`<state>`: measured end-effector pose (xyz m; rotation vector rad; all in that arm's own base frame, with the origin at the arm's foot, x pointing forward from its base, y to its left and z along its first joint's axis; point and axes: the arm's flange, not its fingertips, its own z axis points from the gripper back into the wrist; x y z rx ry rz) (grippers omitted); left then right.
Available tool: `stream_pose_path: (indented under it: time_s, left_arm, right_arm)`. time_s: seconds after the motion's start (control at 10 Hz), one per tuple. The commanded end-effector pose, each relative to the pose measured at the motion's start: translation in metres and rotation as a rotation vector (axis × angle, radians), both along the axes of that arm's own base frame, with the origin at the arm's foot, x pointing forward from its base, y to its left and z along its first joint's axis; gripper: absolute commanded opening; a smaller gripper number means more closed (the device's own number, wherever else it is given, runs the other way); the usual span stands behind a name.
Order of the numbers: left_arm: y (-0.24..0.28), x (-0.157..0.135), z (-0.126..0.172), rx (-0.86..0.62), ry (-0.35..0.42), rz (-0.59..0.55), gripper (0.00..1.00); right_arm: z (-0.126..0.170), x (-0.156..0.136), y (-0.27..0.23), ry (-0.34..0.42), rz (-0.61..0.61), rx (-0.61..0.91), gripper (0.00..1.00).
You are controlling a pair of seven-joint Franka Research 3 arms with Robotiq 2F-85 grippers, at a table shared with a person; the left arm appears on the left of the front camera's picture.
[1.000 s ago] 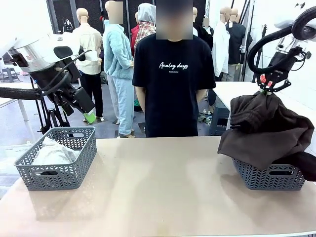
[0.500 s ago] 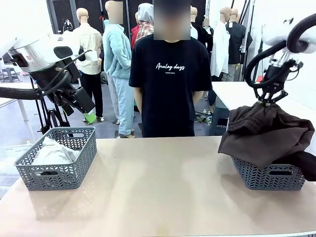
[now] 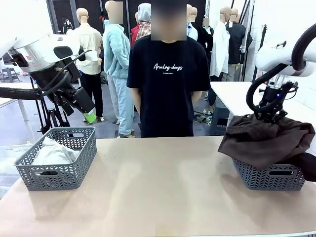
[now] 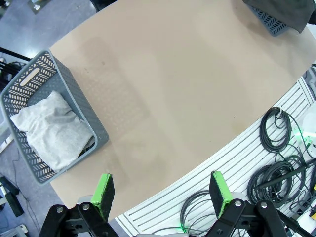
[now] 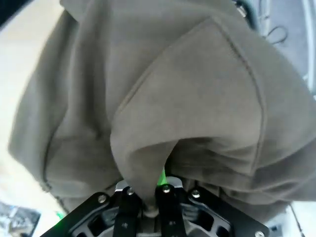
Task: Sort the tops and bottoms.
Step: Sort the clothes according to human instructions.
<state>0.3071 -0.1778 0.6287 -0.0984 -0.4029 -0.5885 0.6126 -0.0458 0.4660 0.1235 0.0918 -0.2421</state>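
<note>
While left claw (image 4: 162,195) hangs open above near bench (image 3: 158,192) edge, grey-white top (image 3: 53,152) lies in left basket (image 3: 58,158). Right claw (image 3: 270,114) pinches fold of brown fleece bottoms (image 3: 266,138), heaped over right basket (image 3: 269,177); black garment (image 3: 308,165) beside. Person (image 3: 169,74) stands at far side.

white script reading "analog days" stands on the chest of the person's black t-shirt (image 3: 168,74). a smaller line beneath it is too tiny to read.
</note>
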Motion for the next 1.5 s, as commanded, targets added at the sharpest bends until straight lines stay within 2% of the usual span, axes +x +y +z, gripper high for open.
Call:
stream_pose_path:
  time_s: [0.0,0.2,0.3,0.5,0.8,0.9,1.2,1.4]
  left_arm:
    - [0.001,0.000,0.000,-0.002,-0.001,0.001,1.00]
    - [0.001,0.000,0.000,-0.002,-0.001,0.001,1.00]
    - [0.001,0.000,0.000,-0.002,-0.001,0.001,1.00]
    - [0.001,0.000,0.000,-0.002,-0.001,0.001,1.00]
    - [0.001,0.000,0.000,-0.002,-0.001,0.001,1.00]
    - [0.001,0.000,0.000,-0.002,-0.001,0.001,1.00]
    - [0.001,0.000,0.000,-0.002,-0.001,0.001,1.00]
    - [0.001,0.000,0.000,-0.002,-0.001,0.001,1.00]
  right_arm:
    - [-0.010,-0.007,0.006,0.045,0.052,-0.043,0.00]
    - [-0.005,-0.004,0.008,0.056,0.050,-0.056,0.00]
    - [-0.004,-0.002,0.008,0.072,0.037,-0.053,0.05]
    - [0.001,-0.002,0.006,0.083,0.023,-0.045,0.38]
    - [0.040,-0.005,0.002,0.013,-0.050,-0.027,0.93]
    - [0.051,-0.008,0.002,-0.006,-0.047,-0.031,1.00]
    - [0.080,-0.015,0.004,-0.032,-0.006,-0.104,1.00]
    - [0.082,-0.014,0.007,-0.031,0.002,-0.118,1.00]
